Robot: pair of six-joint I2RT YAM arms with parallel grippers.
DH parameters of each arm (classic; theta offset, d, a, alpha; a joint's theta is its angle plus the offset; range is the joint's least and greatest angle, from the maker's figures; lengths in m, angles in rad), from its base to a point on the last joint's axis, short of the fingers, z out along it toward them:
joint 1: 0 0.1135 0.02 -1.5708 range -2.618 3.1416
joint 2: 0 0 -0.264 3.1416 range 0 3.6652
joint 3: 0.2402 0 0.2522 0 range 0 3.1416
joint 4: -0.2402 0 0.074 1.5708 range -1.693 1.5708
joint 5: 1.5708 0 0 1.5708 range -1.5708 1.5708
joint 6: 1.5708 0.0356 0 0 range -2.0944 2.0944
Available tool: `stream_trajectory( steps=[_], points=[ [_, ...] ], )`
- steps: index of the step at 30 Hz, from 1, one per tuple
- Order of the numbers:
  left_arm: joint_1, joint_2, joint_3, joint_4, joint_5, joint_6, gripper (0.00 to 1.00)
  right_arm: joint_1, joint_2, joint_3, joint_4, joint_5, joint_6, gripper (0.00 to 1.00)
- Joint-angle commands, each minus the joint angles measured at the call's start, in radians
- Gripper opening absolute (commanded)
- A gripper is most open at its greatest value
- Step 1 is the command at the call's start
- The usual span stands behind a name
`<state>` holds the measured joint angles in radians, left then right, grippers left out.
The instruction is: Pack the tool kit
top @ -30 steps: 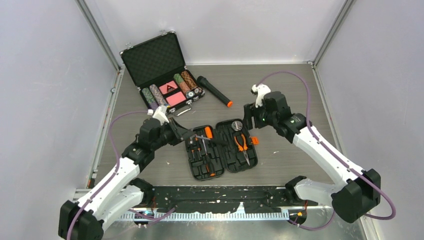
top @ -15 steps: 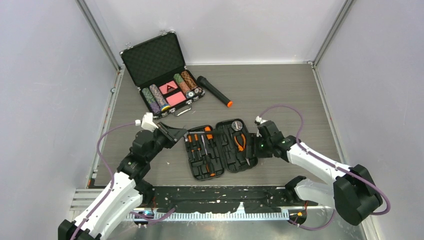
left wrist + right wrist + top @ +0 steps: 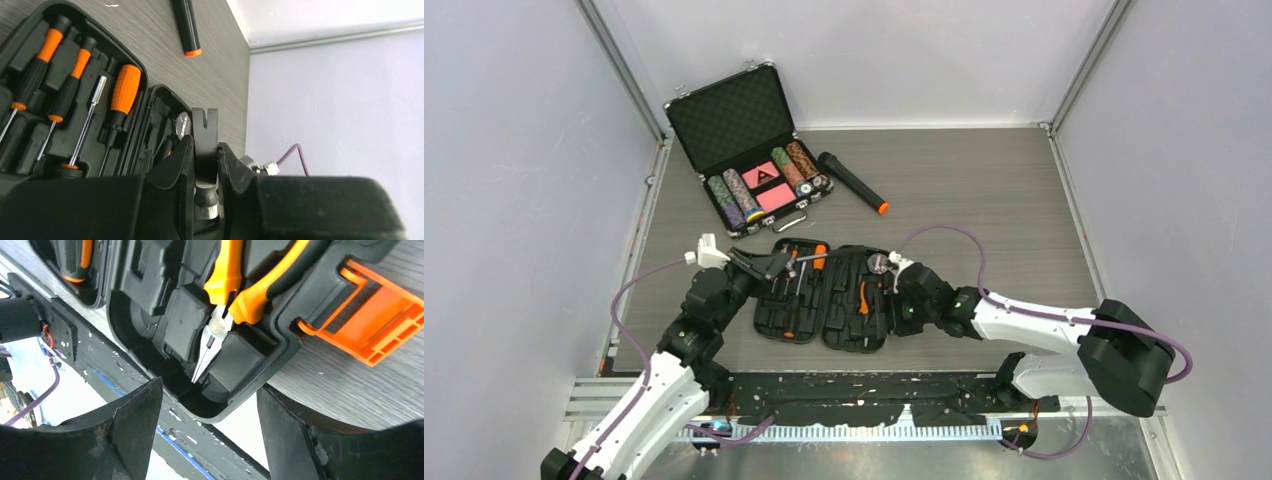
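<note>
Nearest, the right gripper (image 3: 209,386) is seen with its jaws spread wide and nothing gripped. The near corner of the black ribbed plastic clamshell tool kit case (image 3: 240,404) is straddled by them; whether the pads touch the rim cannot be told. The case is laid open and flat on the grey wood-grain table (image 3: 984,200), between the two wrists, with its small orange latch (image 3: 372,322) sticking out from the right half. Orange-and-black needle-nose pliers (image 3: 235,290) are seated in that half, and orange-and-black screwdrivers (image 3: 50,46) are seated in the left half. The left gripper (image 3: 205,146) is clamped on a small black claw hammer (image 3: 205,122), held at the left half's outer side with the handle pointing away from the wrist; over the case or just beside it cannot be told. The step in hand is judged to be seating the hammer in its moulded slot, though which recess is meant cannot be made out. To be done well, the hammer should be lined up with its recess before lowering, pressed down flat, and only then let go. The case should be steadied by the right gripper so it is not shoved. A tool left proud would likely block the lid from shutting. Farther back and well apart, a black flashlight with orange tip (image 3: 852,182) and an open metal-edged poker chip case (image 3: 724,120) are not part of this and should be left alone.
</note>
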<state>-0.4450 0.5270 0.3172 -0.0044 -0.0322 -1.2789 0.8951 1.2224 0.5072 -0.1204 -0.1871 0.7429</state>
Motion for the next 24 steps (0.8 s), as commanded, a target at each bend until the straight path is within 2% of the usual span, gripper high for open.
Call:
stream_trajectory(
  steps=[1, 6, 10, 19, 23, 24],
  points=[
    [-0.035, -0.015, -0.004, 0.082, -0.127, -0.068, 0.0, 0.03, -0.023, 0.061, 0.129, 0.021, 0.03, 0.73],
    [-0.152, 0.004, -0.01, 0.055, -0.325, -0.1, 0.0, 0.028, -0.201, 0.015, 0.011, 0.286, 0.018, 0.74],
    [-0.238, 0.064, -0.014, 0.058, -0.426, -0.147, 0.0, 0.017, -0.305, -0.005, -0.057, 0.402, 0.002, 0.75],
    [-0.396, 0.214, 0.012, 0.067, -0.654, -0.209, 0.0, -0.049, -0.403, -0.065, -0.071, 0.411, -0.013, 0.76],
    [-0.453, 0.255, 0.041, 0.052, -0.66, -0.215, 0.0, -0.065, -0.423, -0.082, -0.071, 0.4, -0.015, 0.76],
    [-0.475, 0.262, 0.047, 0.04, -0.662, -0.216, 0.04, -0.067, -0.43, -0.083, -0.071, 0.398, -0.016, 0.76]
  ],
)
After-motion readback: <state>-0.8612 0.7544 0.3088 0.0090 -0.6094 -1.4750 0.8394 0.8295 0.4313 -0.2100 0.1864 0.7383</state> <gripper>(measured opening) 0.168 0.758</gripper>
